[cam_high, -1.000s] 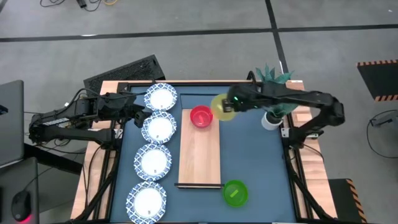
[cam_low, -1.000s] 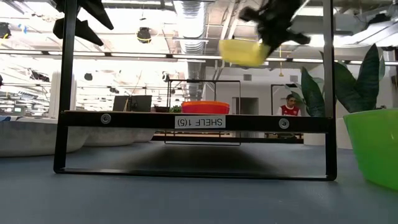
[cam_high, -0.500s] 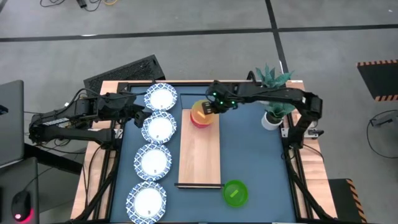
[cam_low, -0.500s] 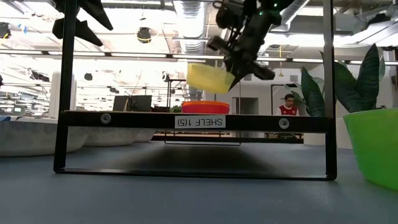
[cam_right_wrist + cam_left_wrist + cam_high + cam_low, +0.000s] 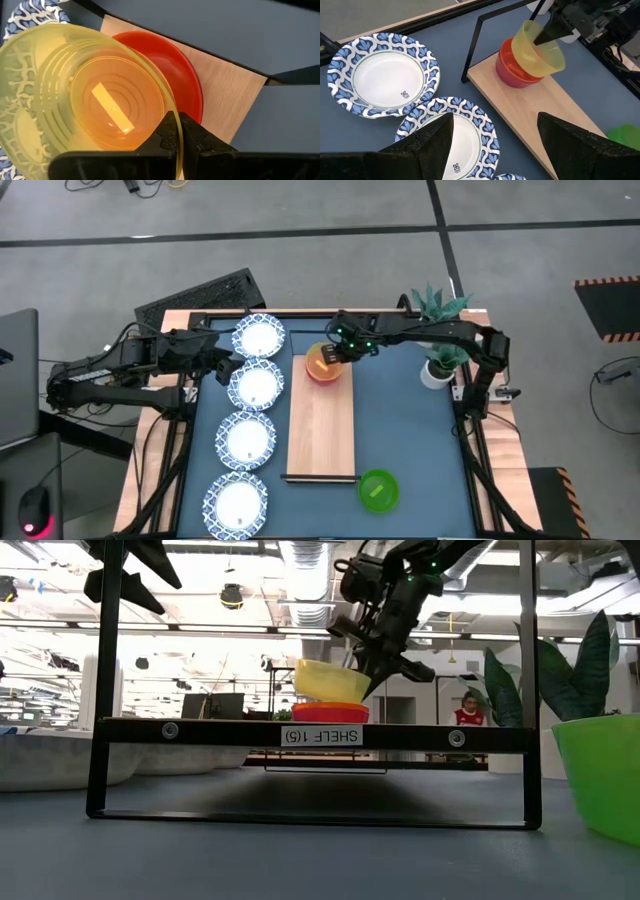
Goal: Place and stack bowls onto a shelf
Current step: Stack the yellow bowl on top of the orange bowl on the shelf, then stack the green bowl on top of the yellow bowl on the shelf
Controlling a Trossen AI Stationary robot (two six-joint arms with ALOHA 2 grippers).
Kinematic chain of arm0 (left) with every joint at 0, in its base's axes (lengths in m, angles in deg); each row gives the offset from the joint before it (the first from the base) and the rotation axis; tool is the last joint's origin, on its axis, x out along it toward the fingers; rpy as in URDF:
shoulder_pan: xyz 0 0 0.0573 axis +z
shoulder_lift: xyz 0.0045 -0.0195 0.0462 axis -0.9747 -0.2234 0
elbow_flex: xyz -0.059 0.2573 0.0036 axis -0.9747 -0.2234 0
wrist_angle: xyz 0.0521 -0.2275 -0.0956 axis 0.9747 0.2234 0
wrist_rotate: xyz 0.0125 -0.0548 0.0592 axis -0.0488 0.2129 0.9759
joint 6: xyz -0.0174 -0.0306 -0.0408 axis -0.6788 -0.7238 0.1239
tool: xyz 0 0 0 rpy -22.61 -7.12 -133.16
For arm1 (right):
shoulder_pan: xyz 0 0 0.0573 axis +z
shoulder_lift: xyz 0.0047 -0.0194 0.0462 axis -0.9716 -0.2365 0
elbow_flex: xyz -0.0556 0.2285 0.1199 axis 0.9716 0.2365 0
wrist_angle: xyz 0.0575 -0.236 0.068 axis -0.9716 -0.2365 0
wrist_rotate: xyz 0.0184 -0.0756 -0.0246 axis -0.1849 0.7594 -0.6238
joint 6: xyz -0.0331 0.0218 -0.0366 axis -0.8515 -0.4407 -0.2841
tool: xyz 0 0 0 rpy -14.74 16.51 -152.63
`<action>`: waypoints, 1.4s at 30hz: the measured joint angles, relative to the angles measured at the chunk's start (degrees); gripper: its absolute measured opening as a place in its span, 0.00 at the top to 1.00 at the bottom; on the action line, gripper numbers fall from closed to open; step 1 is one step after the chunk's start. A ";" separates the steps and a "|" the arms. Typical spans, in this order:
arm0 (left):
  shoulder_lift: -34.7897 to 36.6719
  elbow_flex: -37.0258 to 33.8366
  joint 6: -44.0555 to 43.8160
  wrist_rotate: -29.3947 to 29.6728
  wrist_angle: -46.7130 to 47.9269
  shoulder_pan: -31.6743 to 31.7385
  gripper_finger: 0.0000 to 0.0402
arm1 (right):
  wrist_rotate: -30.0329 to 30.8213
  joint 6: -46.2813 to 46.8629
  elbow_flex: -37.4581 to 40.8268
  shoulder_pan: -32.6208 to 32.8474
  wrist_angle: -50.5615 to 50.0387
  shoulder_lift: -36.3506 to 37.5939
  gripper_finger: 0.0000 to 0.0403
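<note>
The long light-wood shelf board lay mid-table, four blue-rimmed white dishes at its nine o'clock. The right gripper had swung in from two o'clock, jaws pinching the glossy yellow plastic bowl, now tilted into the red bowl at the board's twelve o'clock end. Stacking nearly done! The left gripper waited, spread.

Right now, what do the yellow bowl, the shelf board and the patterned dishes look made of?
Yellow bowl: glossy translucent plastic, the red bowl showing through.
Shelf board: pale matte wood, faint grain.
Patterned dishes: thin, white and matte with printed blue rims, possibly paper; can't confirm.
</note>
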 joint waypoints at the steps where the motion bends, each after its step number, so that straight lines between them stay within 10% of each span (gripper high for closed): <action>1: -0.02 0.00 0.01 0.00 0.00 0.00 0.32 | -0.19 -0.06 0.00 -0.16 0.00 0.00 0.93; 15: 0.00 0.00 0.02 0.00 0.02 -0.02 0.32 | -0.32 -1.88 0.00 -0.44 0.17 0.00 0.81; 31: -0.02 0.00 -0.02 0.00 0.02 -0.02 0.32 | -0.34 -3.31 0.07 -1.03 2.05 2.94 0.45; 42: 0.00 0.00 -0.02 -0.76 0.02 -0.02 0.32 | 5.17 3.53 0.67 16.83 -27.39 14.58 0.45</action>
